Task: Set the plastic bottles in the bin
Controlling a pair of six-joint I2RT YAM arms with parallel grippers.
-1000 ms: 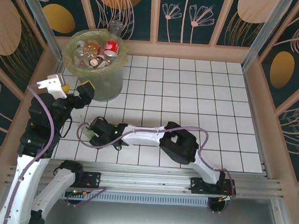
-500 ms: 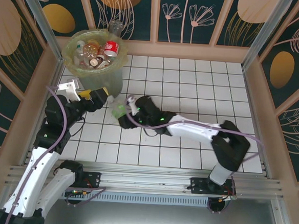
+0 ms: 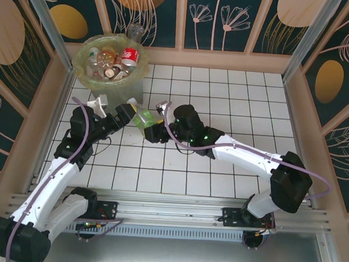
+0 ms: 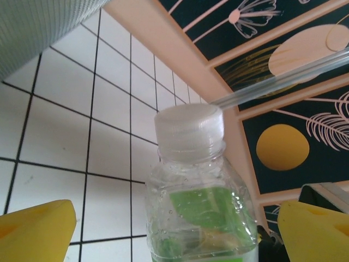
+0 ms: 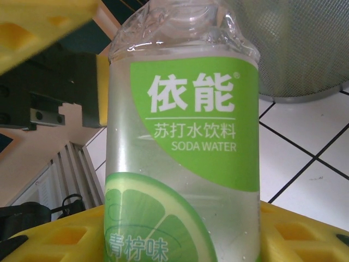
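Nearest, my right hand (image 3: 155,129): it reaches from the lower right of the overhead view to just left of centre. It is clamped on the lower body of the green-label bottle (image 3: 142,117). In my right wrist view its yellow pads (image 5: 305,234) sit at either side of the bottle's foot.
Green-label bottle: clear, with a white cap (image 4: 188,131) and a lime-green label reading SODA WATER. It is held in my right hand with the cap end pointing at my left hand. In the overhead view it sits left of centre, just below the bin.
My left hand (image 3: 125,112): wide. Its yellow fingers (image 4: 34,232) stand at either side of the bottle's shoulder with a gap on each side, not touching it.
Table (image 3: 224,104): white tiles with dark lines between them.
Bin (image 3: 132,93): upper left of the overhead view, standing on the table in the far left corner, near my two hands.
Bag (image 3: 80,62): translucent yellow-green, folded over the bin's rim.
Bottles in the bin (image 3: 110,60): several are heaped up to the rim, one with a red label at the right.
Back wall (image 3: 218,20): dark panels painted with leaves and orange ovals.
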